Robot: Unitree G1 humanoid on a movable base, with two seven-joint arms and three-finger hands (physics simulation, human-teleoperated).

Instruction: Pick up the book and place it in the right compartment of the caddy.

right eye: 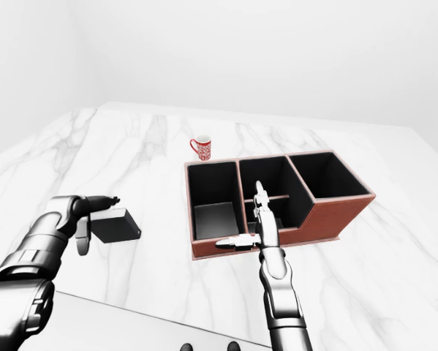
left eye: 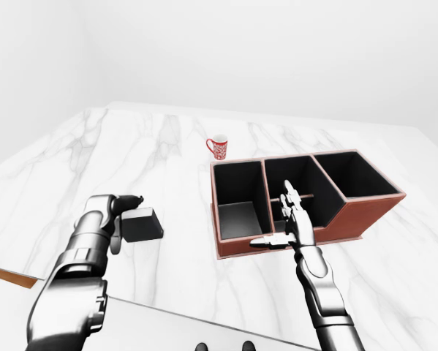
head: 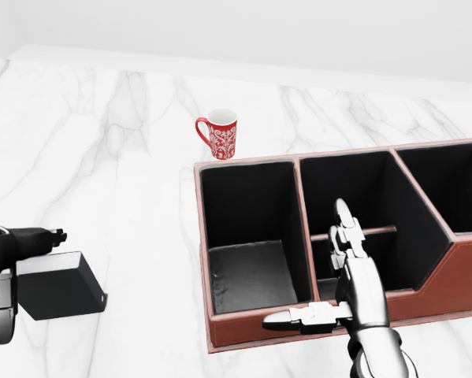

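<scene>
The black book [head: 58, 285] stands upright on the marble counter [head: 125, 157], well left of the caddy [head: 243, 331], looking stiff and light, best pinched across its thin edges by the spread left hand [head: 7, 272] beside it, while the right hand [head: 342, 295] hovers spread.

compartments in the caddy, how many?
3 at the top: left, middle, right in the head view. A low divider crosses the middle one, so arguably 4. The right hand hides part of it.
</scene>
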